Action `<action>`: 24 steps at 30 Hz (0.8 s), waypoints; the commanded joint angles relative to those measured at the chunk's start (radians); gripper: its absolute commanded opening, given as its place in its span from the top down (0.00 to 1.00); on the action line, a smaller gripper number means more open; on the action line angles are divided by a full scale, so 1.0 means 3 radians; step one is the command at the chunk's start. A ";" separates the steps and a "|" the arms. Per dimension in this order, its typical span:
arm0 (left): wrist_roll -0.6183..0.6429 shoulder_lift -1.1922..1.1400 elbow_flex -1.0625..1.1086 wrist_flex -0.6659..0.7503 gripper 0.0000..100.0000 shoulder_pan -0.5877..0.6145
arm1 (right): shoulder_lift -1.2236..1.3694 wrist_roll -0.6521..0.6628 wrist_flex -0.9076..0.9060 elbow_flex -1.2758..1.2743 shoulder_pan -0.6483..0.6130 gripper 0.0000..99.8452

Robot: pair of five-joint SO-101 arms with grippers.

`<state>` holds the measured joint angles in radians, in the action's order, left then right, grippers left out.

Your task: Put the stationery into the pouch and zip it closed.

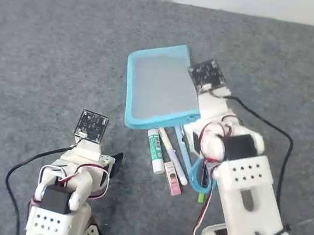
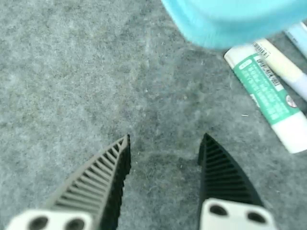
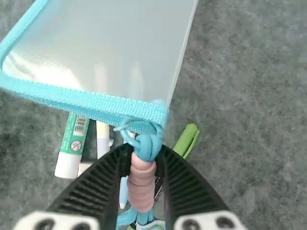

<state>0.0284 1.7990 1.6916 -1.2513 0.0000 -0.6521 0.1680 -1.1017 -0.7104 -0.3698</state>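
Note:
The pouch [image 1: 161,88] is translucent with a teal edge and lies flat in the middle of the grey carpet. My right gripper [image 3: 141,151] is shut on the teal zip pull [image 3: 143,143] with its pinkish bead, at the pouch's [image 3: 110,52] near right corner. Just in front of the pouch lie a green-and-white glue stick [image 1: 155,148], pale pens [image 1: 172,152], a pink-tipped item [image 1: 173,182] and a green marker [image 3: 186,140]. My left gripper [image 2: 165,143] is open above bare carpet, short of the glue stick [image 2: 271,96] and the pouch corner [image 2: 235,19].
A blue loop-shaped item [image 1: 198,177] lies partly under the right arm [image 1: 239,159]. The left arm [image 1: 69,193] stands at the near left. Open carpet stretches to the left of the pouch and behind it, up to a pale wall.

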 commanded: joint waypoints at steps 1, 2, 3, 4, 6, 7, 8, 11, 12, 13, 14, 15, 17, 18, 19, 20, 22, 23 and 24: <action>-0.0031 0.0077 -0.0023 0.0307 0.78 0.0015 | -0.0192 -0.0036 0.0105 -0.0031 -0.0018 0.99; -0.0036 0.0077 -0.0018 0.0414 0.78 0.0026 | -0.0192 -0.0036 0.0125 -0.0066 -0.0018 0.99; -0.0056 0.0077 -0.0018 0.0563 0.78 0.0026 | -0.0192 -0.0036 0.0151 -0.0092 -0.0023 0.99; -0.0133 0.0077 -0.0018 0.0711 0.78 0.0031 | -0.0192 -0.0036 0.0166 -0.0123 -0.0023 0.99; -0.0430 0.0082 -0.0033 0.0921 0.78 0.0194 | -0.0192 -0.0031 0.0182 -0.0189 -0.0023 0.99; -0.0573 0.0082 -0.0090 0.1033 0.78 0.0261 | -0.0197 -0.0031 0.0197 -0.0225 -0.0023 0.99; -0.0711 0.0077 -0.0176 0.1120 0.78 0.0317 | -0.0202 -0.0031 0.0228 -0.0256 -0.0018 0.99; -0.0849 0.0072 -0.0448 0.1386 0.78 0.0450 | -0.0192 -0.0031 0.0263 -0.0286 -0.0028 0.99; -0.0757 0.0061 -0.0524 0.1478 0.78 0.0476 | -0.0197 -0.0031 0.0263 -0.0297 -0.0033 0.99; -0.0690 0.0036 -0.0611 0.1545 0.78 0.0491 | -0.0207 -0.0031 0.0253 -0.0297 -0.0038 0.99; -0.0670 -0.0041 -0.0703 0.1596 0.78 0.0491 | -0.0222 -0.0031 0.0238 -0.0297 -0.0043 0.99; -0.0670 -0.0184 -0.0811 0.1621 0.78 0.0486 | -0.0228 -0.0031 0.0233 -0.0297 -0.0054 0.99; -0.0619 -0.0629 -0.1031 0.1637 0.78 0.0465 | -0.0228 -0.0005 0.0202 -0.0302 -0.0074 0.99; -0.0522 -0.0926 -0.1153 0.1667 0.78 0.0425 | -0.0228 0.0056 0.0182 -0.0302 -0.0115 0.99; -0.0389 -0.1243 -0.1286 0.1718 0.78 0.0368 | -0.0228 0.0097 0.0151 -0.0302 -0.0161 0.99; -0.0286 -0.1560 -0.1440 0.1770 0.78 0.0307 | -0.0228 0.0123 0.0105 -0.0302 -0.0217 0.99; -0.0169 -0.2174 -0.1823 0.1831 0.78 0.0138 | -0.0228 0.0133 0.0059 -0.0297 -0.0330 0.99; -0.0128 -0.2450 -0.2002 0.1857 0.78 0.0066 | -0.0228 0.0138 0.0038 -0.0297 -0.0361 0.99; -0.0072 -0.2706 -0.2166 0.1882 0.78 0.0010 | -0.0228 0.0138 0.0028 -0.0297 -0.0376 0.99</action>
<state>-0.0453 1.2605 1.2267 -0.7327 0.0598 -0.6690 0.1880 -1.0771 -0.8055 -0.4588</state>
